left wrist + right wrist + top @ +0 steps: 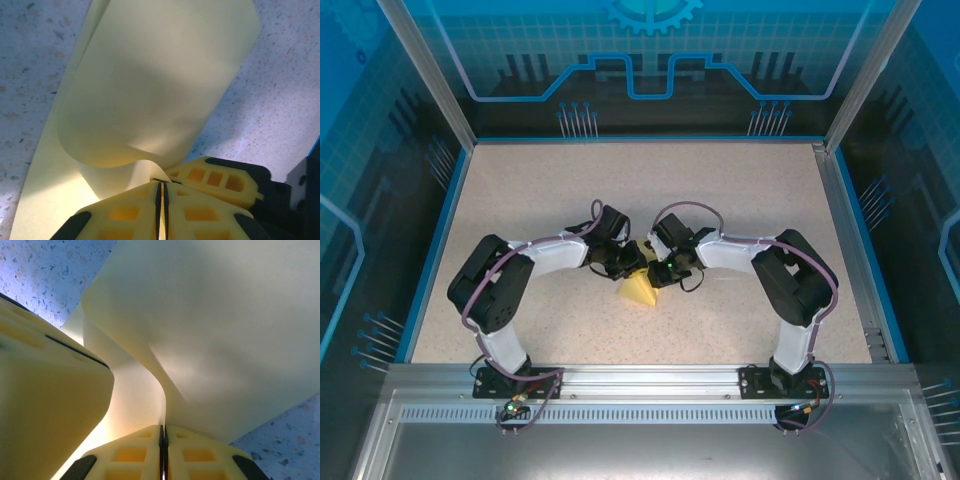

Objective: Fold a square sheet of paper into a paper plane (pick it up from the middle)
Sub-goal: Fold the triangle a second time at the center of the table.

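Both arms meet mid-table [750,210]. Left gripper [161,184] clenched on square sheet of paper [150,90] — sheet billows up from pinch, top edge cut off by frame. Right gripper [162,430] pinching same sheet, just beside left. From above, sheet largely hidden under wrists — yellow corner pokes out toward bases. Creases hard to make out.

Reach inward from bases at the bottom of the top view, with the left arm [510,285] arching up from lower left and the right arm [785,280] from lower right. Meet at frame centre, left gripper [630,267] and right gripper [657,272] nearly touching. Pinch the yellow sheet of paper [640,293] on both sides, each pair of jaws closed tight on it.
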You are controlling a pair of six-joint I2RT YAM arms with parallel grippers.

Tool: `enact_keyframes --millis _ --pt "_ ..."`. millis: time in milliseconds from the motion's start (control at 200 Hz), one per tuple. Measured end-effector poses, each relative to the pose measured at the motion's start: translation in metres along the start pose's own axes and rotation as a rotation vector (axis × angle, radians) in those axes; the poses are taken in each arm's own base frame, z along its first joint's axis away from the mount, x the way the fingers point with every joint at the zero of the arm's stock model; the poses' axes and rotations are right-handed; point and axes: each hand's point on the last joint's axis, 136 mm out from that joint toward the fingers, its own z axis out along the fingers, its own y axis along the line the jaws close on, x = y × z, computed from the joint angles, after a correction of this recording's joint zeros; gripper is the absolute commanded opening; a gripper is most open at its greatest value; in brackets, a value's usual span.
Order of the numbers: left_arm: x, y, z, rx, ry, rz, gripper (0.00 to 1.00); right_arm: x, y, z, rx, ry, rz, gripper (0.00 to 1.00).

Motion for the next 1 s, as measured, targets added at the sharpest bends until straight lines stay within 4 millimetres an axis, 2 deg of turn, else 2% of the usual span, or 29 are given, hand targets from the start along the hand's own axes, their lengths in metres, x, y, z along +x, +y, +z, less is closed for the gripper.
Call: enact_keyframes --millis 285,475,655,750,855,925,1000 --pt "0.004 0.024 0.015 -0.073 0.009 -0.020 0.11 0.000 0.000 0.000 0.000 0.000 0.000 0.10" --pt "0.004 0.025 0.016 -0.075 0.001 -0.013 0.10 0.000 0.000 0.000 0.000 0.000 0.000 0.12" --pt "0.004 0.025 0.016 -0.078 -0.003 -0.009 0.09 0.000 0.003 -0.002 -0.011 0.000 0.009 0.28" --pt "0.004 0.025 0.017 -0.077 -0.005 -0.001 0.09 0.001 0.001 -0.010 0.007 -0.012 0.027 0.34" --pt "0.004 0.025 0.017 -0.078 -0.010 0.006 0.09 0.000 0.006 -0.031 0.004 -0.056 0.043 0.39" --pt "0.004 0.025 0.017 -0.077 -0.013 0.008 0.09 -0.002 0.012 -0.046 -0.015 -0.094 0.050 0.38" --pt "0.004 0.025 0.017 -0.077 -0.016 0.016 0.09 -0.004 0.022 -0.057 -0.062 -0.121 0.056 0.28"
